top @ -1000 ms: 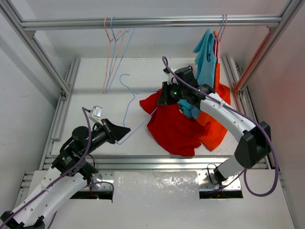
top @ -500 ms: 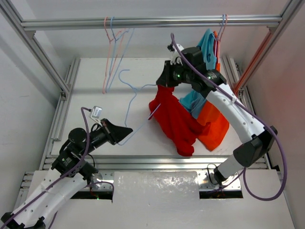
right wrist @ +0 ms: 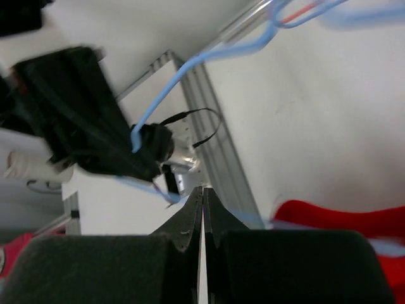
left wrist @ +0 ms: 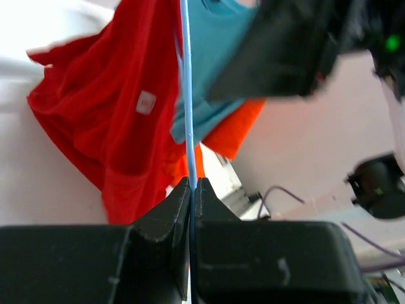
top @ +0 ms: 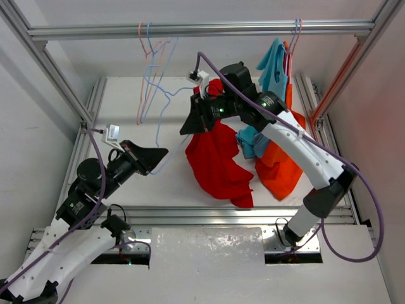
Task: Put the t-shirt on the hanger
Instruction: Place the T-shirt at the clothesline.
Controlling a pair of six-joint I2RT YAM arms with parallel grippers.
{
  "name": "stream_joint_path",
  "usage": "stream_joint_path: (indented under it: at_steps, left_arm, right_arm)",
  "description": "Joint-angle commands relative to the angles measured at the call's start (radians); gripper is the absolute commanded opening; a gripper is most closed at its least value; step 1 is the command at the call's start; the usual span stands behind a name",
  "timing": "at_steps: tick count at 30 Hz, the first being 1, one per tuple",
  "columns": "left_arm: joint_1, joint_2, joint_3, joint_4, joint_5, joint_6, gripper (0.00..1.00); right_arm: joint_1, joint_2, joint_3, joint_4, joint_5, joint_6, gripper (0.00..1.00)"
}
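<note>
The red t-shirt (top: 218,158) hangs in the air from the hanger's right shoulder, with my right gripper (top: 187,128) shut but empty; the lower folds trail toward the table. The right wrist view shows only a strip of the t-shirt (right wrist: 342,218) beside the closed right gripper (right wrist: 203,190). My left gripper (top: 159,152) is shut on the thin light-blue hanger (top: 159,123), whose hook points up toward the rail. In the left wrist view the hanger wire (left wrist: 187,95) rises from the left gripper (left wrist: 192,183) across the t-shirt (left wrist: 120,126).
Pink and blue spare hangers (top: 149,57) hang from the top rail at the left. A light blue shirt (top: 275,69) hangs at the right, and an orange shirt (top: 281,168) lies under the right arm. Aluminium frame posts (top: 63,88) border the table.
The right gripper has risen and swung left, lifting the t-shirt off the table onto the hanger. The left gripper has lifted the hanger slightly up and back.
</note>
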Motion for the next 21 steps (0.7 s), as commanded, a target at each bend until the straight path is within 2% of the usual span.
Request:
stream_joint_path:
  at_steps: [1,5,7,10,13,14,17,18,19,21]
  left_arm:
    - [0.001,0.010,0.018,0.085,-0.084,0.039,0.00]
    - [0.001,0.030,-0.068,0.201,0.074,0.037,0.00]
    - [0.001,0.025,-0.105,0.254,0.117,0.025,0.00]
    - [0.001,-0.002,-0.177,0.321,0.118,0.011,0.00]
    - [0.001,-0.050,-0.220,0.352,0.106,0.010,0.00]
    - [0.001,-0.064,-0.226,0.350,0.099,0.008,0.00]
    - [0.001,-0.102,-0.244,0.349,0.088,0.019,0.00]
    - [0.001,-0.110,-0.247,0.343,0.082,0.019,0.00]
    - [0.001,-0.128,-0.255,0.344,0.080,0.022,0.00]
    - [0.001,-0.148,-0.266,0.347,0.074,0.024,0.00]
  right_arm:
    - [0.028,-0.128,-0.065,0.090,-0.106,-0.023,0.00]
    - [0.030,-0.161,-0.145,0.074,0.157,-0.029,0.00]
    - [0.028,-0.153,-0.140,0.058,0.215,-0.029,0.00]
    - [0.028,-0.150,-0.149,0.086,0.212,-0.022,0.00]
    - [0.028,-0.174,-0.181,0.107,0.278,-0.017,0.00]
    - [0.028,-0.193,-0.209,0.118,0.317,-0.017,0.13]
    - [0.027,-0.274,-0.335,0.170,0.526,-0.026,0.39]
    - [0.027,-0.285,-0.375,0.169,0.648,-0.029,0.46]
    - [0.027,-0.293,-0.387,0.164,0.701,-0.035,0.52]
    - [0.027,-0.288,-0.398,0.134,0.825,-0.054,0.57]
